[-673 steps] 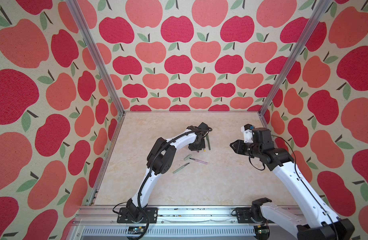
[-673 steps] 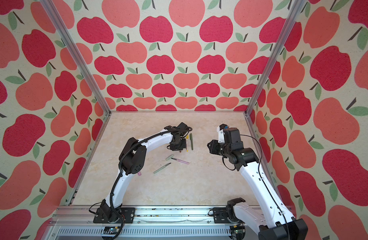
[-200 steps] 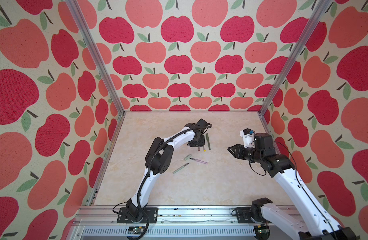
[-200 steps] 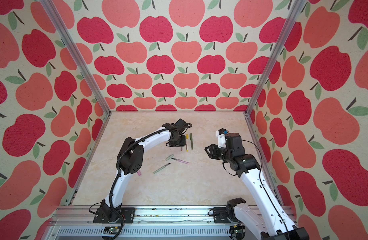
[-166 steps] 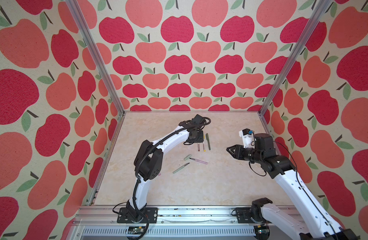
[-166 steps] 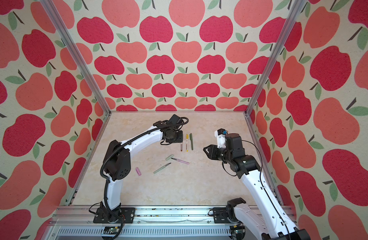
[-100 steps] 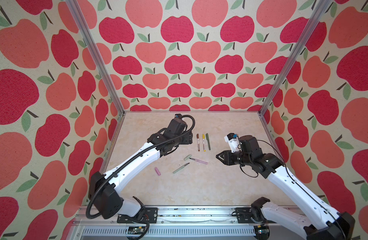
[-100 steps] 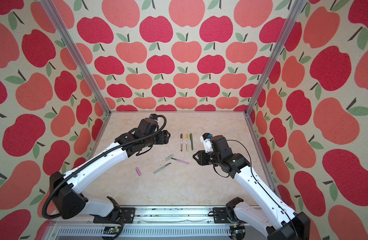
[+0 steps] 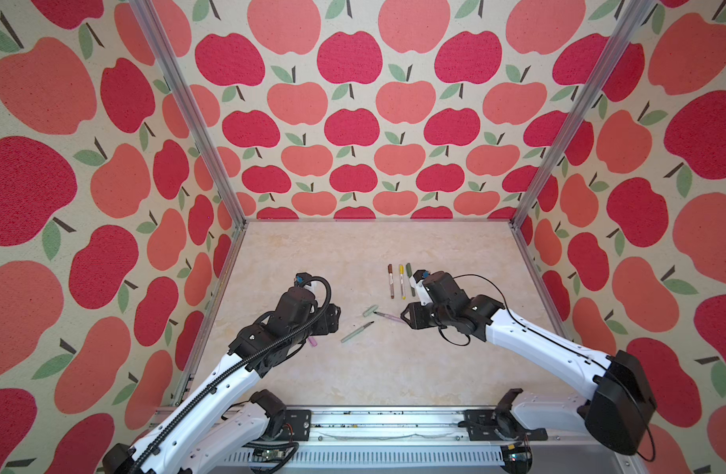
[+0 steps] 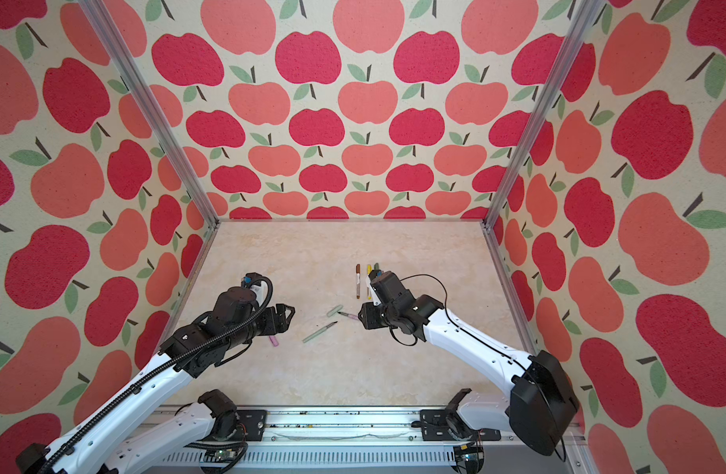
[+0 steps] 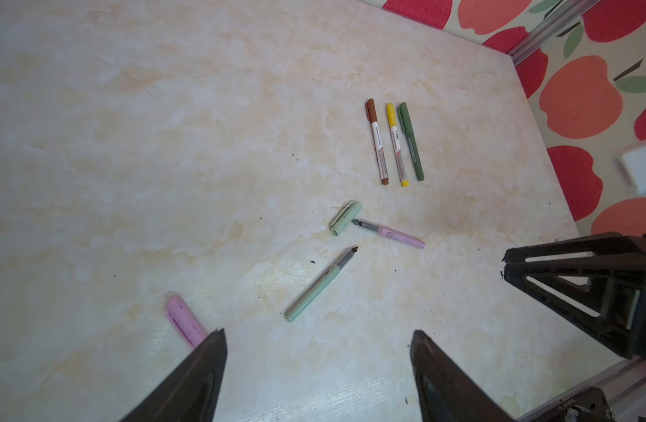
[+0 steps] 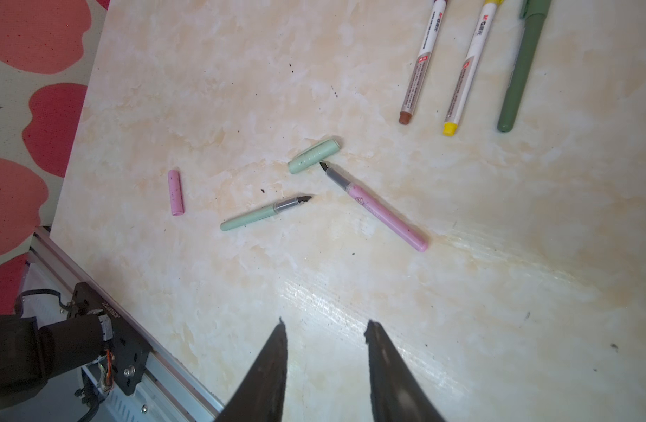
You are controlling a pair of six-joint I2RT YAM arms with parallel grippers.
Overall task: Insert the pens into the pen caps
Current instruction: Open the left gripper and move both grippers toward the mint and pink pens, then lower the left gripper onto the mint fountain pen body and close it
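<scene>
The left fingers (image 11: 193, 376), dark tapered wedges, stand spread wide and the right fingers (image 12: 270, 372) slightly apart, both empty above the glossy marbled desk (image 12: 496, 292). The pink pen (image 12: 380, 212) lies with its tip just beside the stubby pale green cap (image 12: 314, 155), and the pale green pen (image 12: 263, 213) lies near that cap. The pink cap (image 12: 176, 192), well apart from it, shows whole only in the right wrist view.

Glossy marble-look tabletop (image 11: 168, 146), matt plastic pens (image 12: 383, 213), metal frame posts (image 9: 187, 111)
</scene>
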